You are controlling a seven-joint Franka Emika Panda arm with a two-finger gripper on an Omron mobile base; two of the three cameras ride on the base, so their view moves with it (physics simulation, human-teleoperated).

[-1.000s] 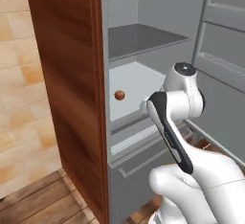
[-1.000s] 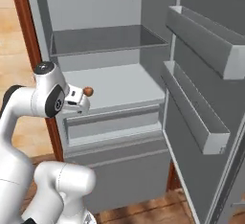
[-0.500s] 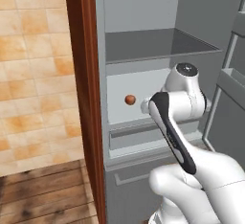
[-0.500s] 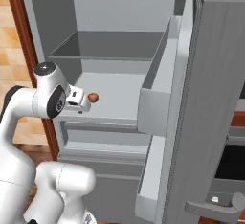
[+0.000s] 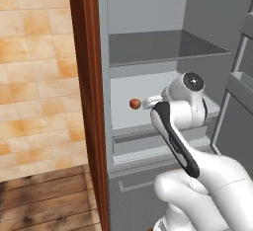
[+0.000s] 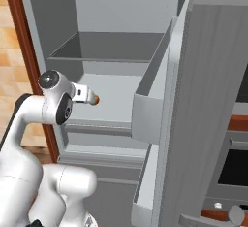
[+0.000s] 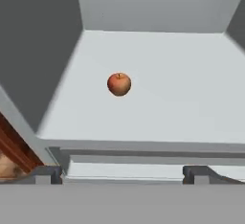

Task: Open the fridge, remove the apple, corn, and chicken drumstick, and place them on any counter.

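The fridge stands open, its grey door swung out on the right. A small red apple lies alone on the pale middle shelf, towards the left. In the hand view the apple is straight ahead, beyond the shelf's front lip. My gripper is open with nothing between its fingers, short of the shelf edge and apart from the apple. From the right, the hand covers part of the apple. The corn, chicken drumstick and counter are out of view.
A reddish-brown wooden panel flanks the fridge on the left, with tiled wall beyond. Door bins jut inward close to the shelf's right side. A lower drawer sits under the shelf. An oven front shows at far right.
The whole picture has shifted, so the base has moved and the door now stands nearer in the right view. The apple keeps its place on the shelf. The gripper stays open.
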